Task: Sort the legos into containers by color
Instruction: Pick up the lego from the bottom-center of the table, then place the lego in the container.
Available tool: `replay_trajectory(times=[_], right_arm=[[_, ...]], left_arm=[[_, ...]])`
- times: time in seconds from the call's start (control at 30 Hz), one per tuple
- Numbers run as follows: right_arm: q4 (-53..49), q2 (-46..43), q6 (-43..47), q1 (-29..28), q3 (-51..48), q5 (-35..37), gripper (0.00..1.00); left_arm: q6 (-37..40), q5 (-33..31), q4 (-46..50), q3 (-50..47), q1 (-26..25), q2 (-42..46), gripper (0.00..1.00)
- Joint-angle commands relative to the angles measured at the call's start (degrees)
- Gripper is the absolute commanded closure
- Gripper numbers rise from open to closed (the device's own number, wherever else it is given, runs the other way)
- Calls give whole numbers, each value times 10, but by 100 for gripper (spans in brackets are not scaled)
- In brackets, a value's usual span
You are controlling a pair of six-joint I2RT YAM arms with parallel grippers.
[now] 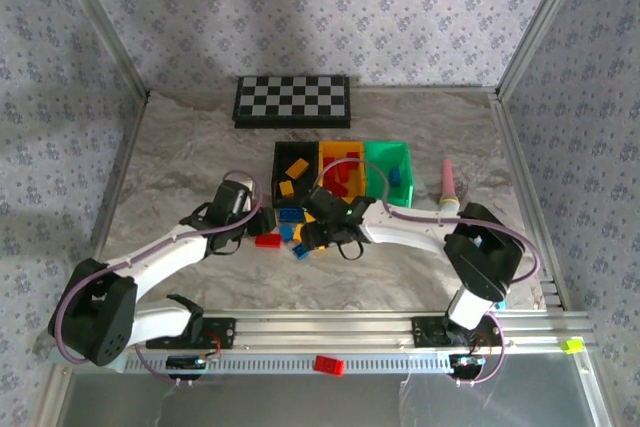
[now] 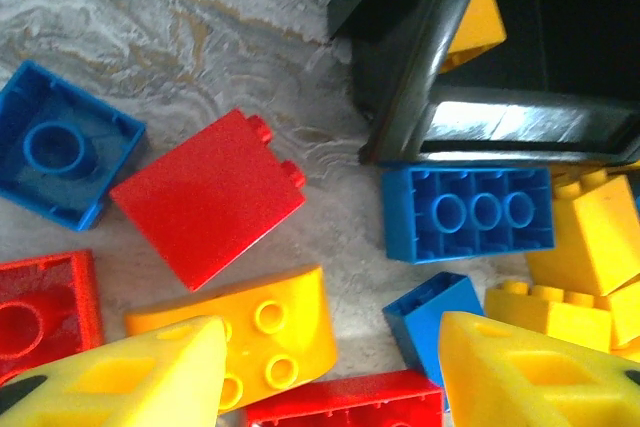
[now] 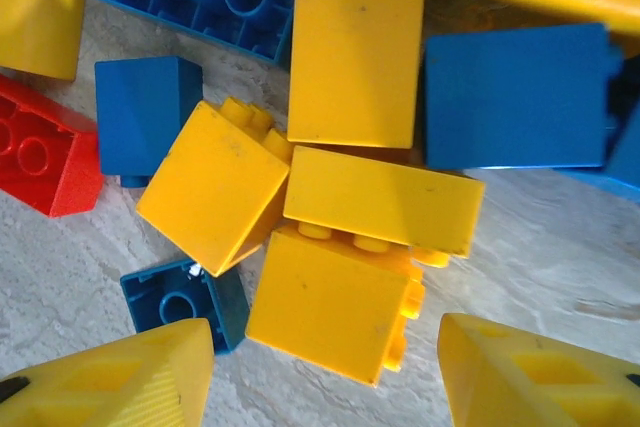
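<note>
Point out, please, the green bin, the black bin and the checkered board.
green bin (image 1: 385, 159), top view, bare inner floor.
black bin (image 1: 277, 172), top view, left wall.
checkered board (image 1: 292, 99), top view, its middle.

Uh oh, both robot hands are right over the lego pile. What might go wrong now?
The yellow bricks under the right gripper lie packed together, so it may pinch two or shove the blue bricks aside. The left gripper hovers over the same pile, so the two might bump. One red brick sits on the front rail, probably hard to reach.
</note>
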State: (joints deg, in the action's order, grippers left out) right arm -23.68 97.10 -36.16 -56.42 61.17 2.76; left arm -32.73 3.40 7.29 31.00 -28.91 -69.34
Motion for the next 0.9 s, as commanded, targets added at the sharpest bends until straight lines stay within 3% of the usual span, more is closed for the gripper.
replay_trajectory(times=[0.0,0.13,0.27,0.33,0.6,0.77,0.87], right_arm=[[6,34,-22,-11,26,-1,37],[-7,63,-25,-15,32,15,39],[-10,59,-21,-14,25,29,59],[-16,46,-18,-14,24,38,64],[-60,-15,36,9,100,65,63],[-50,33,81,66,204,45,60],[-65,93,100,90,282,45,51]], left_arm=[[-13,5,-12,14,-3,5,42],[-8,-2,1,14,-3,19,42],[-1,-5,11,13,-4,34,42],[3,-2,15,14,-4,34,42],[10,14,14,13,-22,33,42],[4,12,15,5,-44,44,42],[5,33,-3,1,-51,43,43]])
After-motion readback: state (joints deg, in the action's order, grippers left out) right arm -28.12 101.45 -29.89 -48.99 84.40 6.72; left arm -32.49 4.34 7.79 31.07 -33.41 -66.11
